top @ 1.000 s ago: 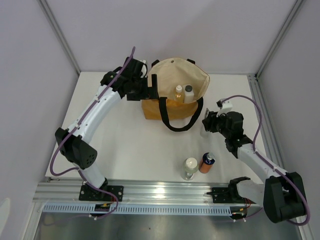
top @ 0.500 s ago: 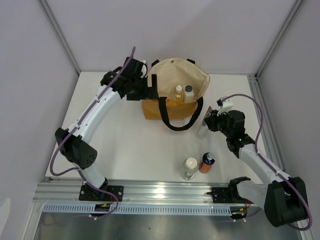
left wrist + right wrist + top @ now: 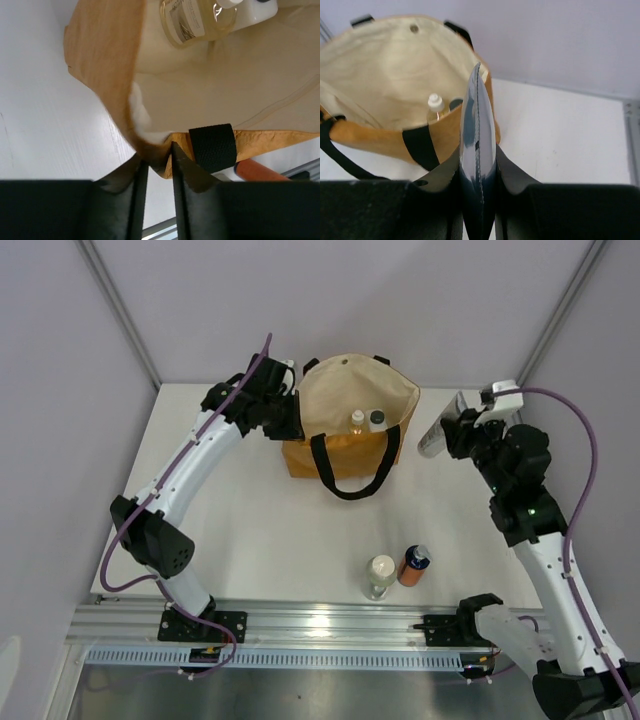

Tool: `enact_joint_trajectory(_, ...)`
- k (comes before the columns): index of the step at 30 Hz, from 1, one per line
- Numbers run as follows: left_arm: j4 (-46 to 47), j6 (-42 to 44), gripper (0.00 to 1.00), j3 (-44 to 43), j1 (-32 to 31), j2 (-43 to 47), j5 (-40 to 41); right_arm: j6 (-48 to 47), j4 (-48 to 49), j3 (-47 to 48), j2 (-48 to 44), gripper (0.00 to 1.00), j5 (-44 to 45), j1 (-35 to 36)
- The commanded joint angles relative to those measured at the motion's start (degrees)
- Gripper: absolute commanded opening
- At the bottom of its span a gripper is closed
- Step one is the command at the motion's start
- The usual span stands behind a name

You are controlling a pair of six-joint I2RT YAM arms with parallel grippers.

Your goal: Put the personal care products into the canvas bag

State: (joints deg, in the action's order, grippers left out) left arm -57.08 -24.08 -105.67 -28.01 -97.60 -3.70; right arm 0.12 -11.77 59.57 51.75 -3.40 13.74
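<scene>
The left gripper (image 3: 157, 155) is pinching the rim of the mustard-tan canvas bag (image 3: 100, 65) between its jaws, with a fold of cloth caught in the narrow gap. The left wrist view is showing this grip plainly. The top view is giving only the gripper (image 3: 293, 412) meeting the bag's left rim.

The right gripper (image 3: 477, 152) is clamping a slim clear bottle (image 3: 477, 105) between its jaws, with the bottle pointing out past the fingers towards the bag. From above, this gripper (image 3: 447, 435) is holding the bottle (image 3: 431, 444) tilted in the air, just right of the bag.

The bag (image 3: 345, 455) is standing open on the white surface (image 3: 230, 500) towards its far edge, cream lining showing and a black loop handle (image 3: 350, 485) lying in front. Inside it, a rounded yellowish bottle (image 3: 357, 422) and a small grey-capped bottle (image 3: 376, 420) are standing side by side against the near wall.

The top view is showing a clear white-capped bottle (image 3: 380, 575) and an orange dark-capped bottle (image 3: 413, 565). They are standing just beside each other close to the surface's near edge, right of its middle.
</scene>
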Motion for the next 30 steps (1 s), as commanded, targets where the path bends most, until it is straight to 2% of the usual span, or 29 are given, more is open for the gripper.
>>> enact_joint_trajectory(1,0.2,1.0,0.22,-2.2,0.1,0.7,-1.0,-2.4,0.4,10.0,-1.6,0.0,1.6,-0.2)
enact_joint_trajectory(6,0.8,0.2,0.1,-1.5,0.0,1.6,-3.2,-2.1,2.1,24.1,5.8,0.0,-2.7,-0.1)
enact_joint_trajectory(10,1.3,-0.5,0.06,-1.1,-0.2,2.2,-4.6,-0.4,6.8,29.7,13.5,0.0,-6.0,0.8)
enact_joint_trajectory(17,4.7,-1.8,0.05,1.9,-0.5,4.6,-8.1,-1.8,14.5,33.3,28.1,0.0,-3.3,12.3)
enact_joint_trajectory(21,7.1,-2.6,0.05,4.2,-0.6,6.3,-9.0,-2.4,19.1,31.4,34.2,0.0,-1.1,17.3)
enact_joint_trajectory(30,7.4,-3.2,0.06,6.3,-0.6,6.7,-9.4,-3.6,23.0,30.3,44.9,0.0,0.2,18.5)
